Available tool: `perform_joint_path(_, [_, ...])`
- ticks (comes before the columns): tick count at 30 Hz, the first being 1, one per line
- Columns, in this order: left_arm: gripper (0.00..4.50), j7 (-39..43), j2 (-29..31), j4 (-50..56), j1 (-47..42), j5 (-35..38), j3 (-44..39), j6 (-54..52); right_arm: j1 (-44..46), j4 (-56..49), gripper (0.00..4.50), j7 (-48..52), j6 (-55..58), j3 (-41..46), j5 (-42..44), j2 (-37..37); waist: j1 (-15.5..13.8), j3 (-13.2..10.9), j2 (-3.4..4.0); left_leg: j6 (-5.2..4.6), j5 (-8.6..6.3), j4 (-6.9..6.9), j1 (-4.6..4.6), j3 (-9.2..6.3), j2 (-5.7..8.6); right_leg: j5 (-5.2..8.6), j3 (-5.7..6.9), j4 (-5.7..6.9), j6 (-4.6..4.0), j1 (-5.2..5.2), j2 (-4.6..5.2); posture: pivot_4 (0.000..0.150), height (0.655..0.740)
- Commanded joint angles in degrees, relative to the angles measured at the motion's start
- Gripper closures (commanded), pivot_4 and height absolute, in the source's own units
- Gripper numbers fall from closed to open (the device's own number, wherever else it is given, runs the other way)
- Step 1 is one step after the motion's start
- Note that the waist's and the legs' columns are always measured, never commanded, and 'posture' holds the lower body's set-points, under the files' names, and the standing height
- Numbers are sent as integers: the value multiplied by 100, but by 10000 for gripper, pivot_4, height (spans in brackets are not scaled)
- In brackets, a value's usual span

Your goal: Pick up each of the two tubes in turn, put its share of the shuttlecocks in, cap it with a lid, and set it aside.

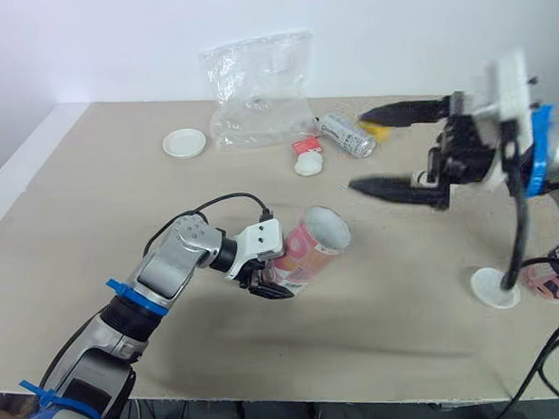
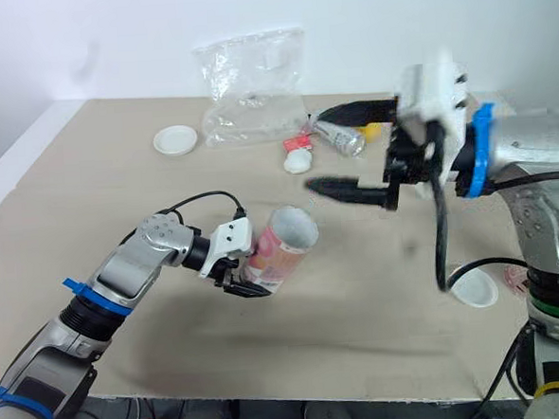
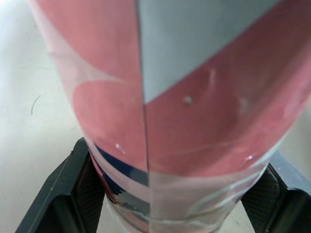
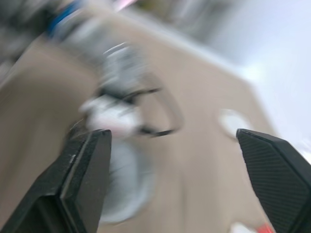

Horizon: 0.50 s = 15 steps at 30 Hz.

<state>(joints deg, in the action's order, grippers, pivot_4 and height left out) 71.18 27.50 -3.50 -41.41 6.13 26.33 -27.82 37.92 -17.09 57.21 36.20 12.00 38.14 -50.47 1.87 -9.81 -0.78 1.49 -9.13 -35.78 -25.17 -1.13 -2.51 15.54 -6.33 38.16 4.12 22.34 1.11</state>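
A pink tube point(image 1: 308, 249) is tilted with its open mouth toward the right. My left gripper point(image 1: 272, 280) is shut on its lower end. In the left wrist view the tube point(image 3: 184, 97) sits between both black fingers point(image 3: 68, 194). My right gripper point(image 1: 357, 151) hovers wide open above the table, right of the tube's mouth, with nothing in it. In the right wrist view its fingers point(image 4: 87, 179) stand far apart. A silver can point(image 1: 347, 135) lies at the back beside a small red packet, a round white thing and a yellow item point(image 1: 375, 128).
A clear plastic bag point(image 1: 258, 92) stands at the back centre. One white lid point(image 1: 184, 142) lies at the back left, another point(image 1: 494, 287) near the front right edge beside a pink object point(image 1: 553, 280). My right arm's black cable hangs over that lid.
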Motion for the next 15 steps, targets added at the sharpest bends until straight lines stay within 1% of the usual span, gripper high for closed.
perform_joint_path(1, [10894, -67, 27, -29, -13, -110, 34, -36, -649, 391, 518, -1294, 298, 595, -299, 408, -1, 1, -2, 0, 0, -1, 1, -2, -1, 0, 0, 0, 0, -1, -2, 1500, 7400])
perform_joint_path(2, [10894, -71, 20, -21, -11, -106, 36, -44, -850, 495, 518, -1631, 277, 699, -430, 569, -1, 7, -11, 0, 0, -1, 0, -1, -1, 0, 0, 0, 0, 0, -2, 1500, 7400])
perform_joint_path(4, [10894, -75, 21, 22, 14, -98, 44, -69, -1162, 735, 518, -2219, 62, 814, -800, 842, 0, 1, 0, -1, 1, 2, -3, 1, 2, -7, -5, 0, 13, 4, -3, 1500, 7400])
perform_joint_path(5, [10894, -73, 30, 48, 31, -95, 48, -81, -1275, 878, 518, -2400, -110, 833, -962, 938, 3, 3, 18, -2, 2, 0, -3, 5, 3, -8, -8, 1, 15, 5, -2, 1500, 7400])
perform_joint_path(8, [10894, -72, 51, 91, 62, -92, 46, -105, -1413, 1306, 518, -2851, -387, 878, -1292, 1149, 4, 4, 18, -4, 3, 3, -1, 5, 5, -9, -13, 2, 21, 7, -6, 1500, 7400])
perform_joint_path(10, [10894, -79, 64, 113, 80, -92, 46, -119, -1403, 1688, 518, -2996, -598, 807, -1509, 1224, 7, 4, 18, -4, 3, 3, -1, 6, 4, -10, -13, 2, 21, 6, -6, 1500, 7400])
perform_joint_path(12, [10894, -90, 72, 161, 105, -81, 50, -152, -1212, 2259, 518, -3162, -738, 796, -1615, 1344, 14, 3, 17, -4, 3, 1, 1, 6, 4, -11, -13, 1, 22, 3, -6, 1500, 7400])
perform_joint_path(15, [10894, -117, 74, 211, 119, -74, 60, -193, -976, 2821, 518, -3192, -890, 771, -1692, 1403, 30, 3, 20, -6, 4, 2, 1, 7, 6, -13, -15, 1, 23, 4, -5, 1500, 7400])
